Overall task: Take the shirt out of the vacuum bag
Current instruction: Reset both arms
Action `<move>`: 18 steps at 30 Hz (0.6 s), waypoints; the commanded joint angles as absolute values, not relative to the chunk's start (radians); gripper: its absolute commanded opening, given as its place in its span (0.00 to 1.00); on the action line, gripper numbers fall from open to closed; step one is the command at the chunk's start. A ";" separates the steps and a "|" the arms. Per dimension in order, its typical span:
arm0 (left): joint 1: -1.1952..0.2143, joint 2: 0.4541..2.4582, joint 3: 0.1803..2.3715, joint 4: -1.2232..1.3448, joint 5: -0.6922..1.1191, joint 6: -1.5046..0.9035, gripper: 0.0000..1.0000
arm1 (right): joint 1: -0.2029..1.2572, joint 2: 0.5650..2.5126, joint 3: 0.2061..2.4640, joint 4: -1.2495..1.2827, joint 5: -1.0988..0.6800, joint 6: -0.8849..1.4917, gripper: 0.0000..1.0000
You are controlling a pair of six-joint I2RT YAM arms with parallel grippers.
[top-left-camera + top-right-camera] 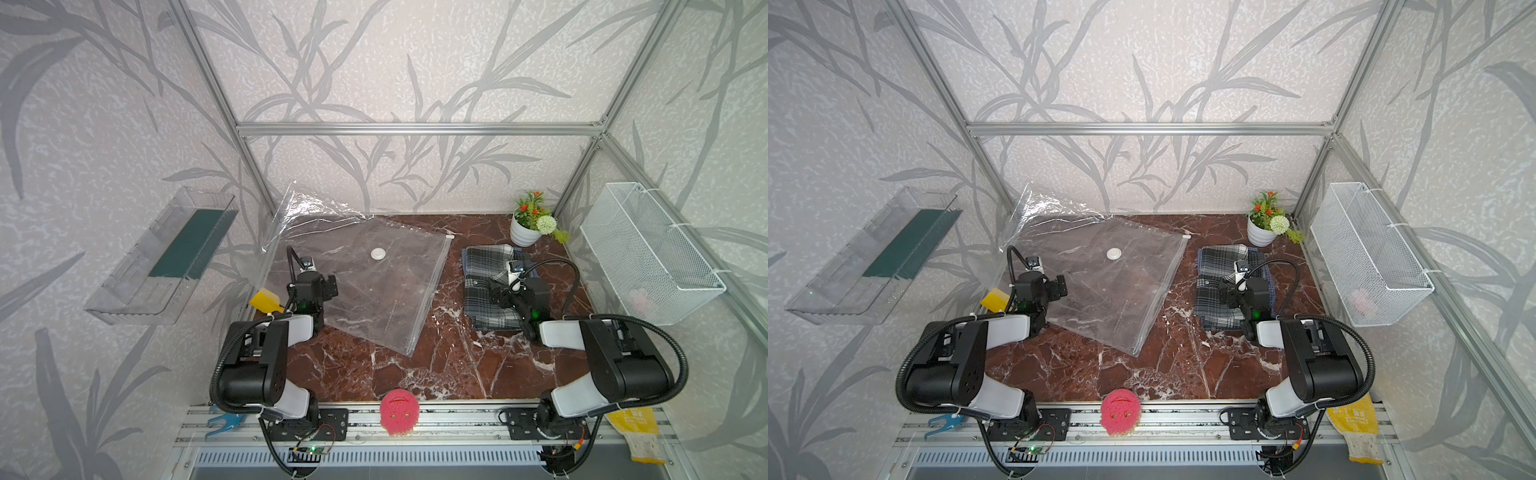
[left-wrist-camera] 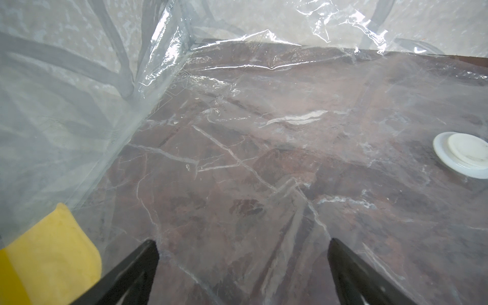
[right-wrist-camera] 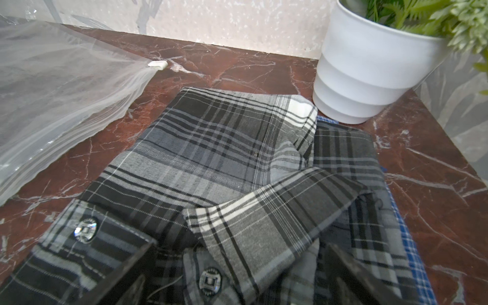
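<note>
Left fingers [image 2: 132, 274] are spread above the clear, crinkly plastic vacuum bag [image 1: 386, 299]; right fingers [image 3: 353, 277] are spread, empty, over the folded grey plaid shirt [image 1: 484, 259] (soft, light; judged best pinched at a fold), laid beside it.

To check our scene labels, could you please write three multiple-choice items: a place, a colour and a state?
1. Where is the plaid shirt? A) on the table beside the vacuum bag B) inside the bag C) hanging off the table
2. The bag's valve is: A) yellow B) white C) pink
3. The left gripper is: A) shut on the bag B) shut on the shirt C) open
Answers: A, it lies folded outside the bag; B, a round white disc; C, jaws apart over the bag.
</note>
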State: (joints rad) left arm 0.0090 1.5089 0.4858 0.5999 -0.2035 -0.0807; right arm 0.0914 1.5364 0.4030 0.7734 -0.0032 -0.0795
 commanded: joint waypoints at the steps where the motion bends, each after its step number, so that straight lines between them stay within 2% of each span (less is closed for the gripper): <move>1: 0.005 1.496 0.502 0.613 -0.209 -0.072 0.99 | 0.089 1.524 0.426 0.773 0.007 -0.079 0.99; 11: 0.008 1.496 0.502 0.610 -0.203 -0.074 0.99 | 0.089 1.523 0.426 0.770 0.006 -0.077 0.99; 12: 0.009 1.495 0.503 0.609 -0.204 -0.073 0.99 | 0.085 1.522 0.425 0.772 -0.033 -0.087 0.99; 13: 0.008 1.496 0.503 0.608 -0.205 -0.073 0.99 | 0.065 1.518 0.416 0.784 -0.178 -0.126 0.99; 14: 0.008 1.495 0.503 0.608 -0.205 -0.073 0.99 | 0.060 1.517 0.399 0.813 -0.188 -0.122 0.99; 16: 0.009 1.496 0.503 0.607 -0.205 -0.072 0.99 | 0.060 1.515 0.405 0.802 -0.014 -0.043 0.99; 18: 0.006 1.495 0.503 0.607 -0.205 -0.072 0.99 | 0.068 1.521 0.422 0.777 -0.174 -0.126 0.99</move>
State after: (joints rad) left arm 0.0090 1.5089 0.4881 0.5991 -0.2035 -0.0807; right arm 0.0662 1.5364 0.4068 0.7750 -0.0776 -0.0845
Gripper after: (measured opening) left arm 0.992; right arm 0.991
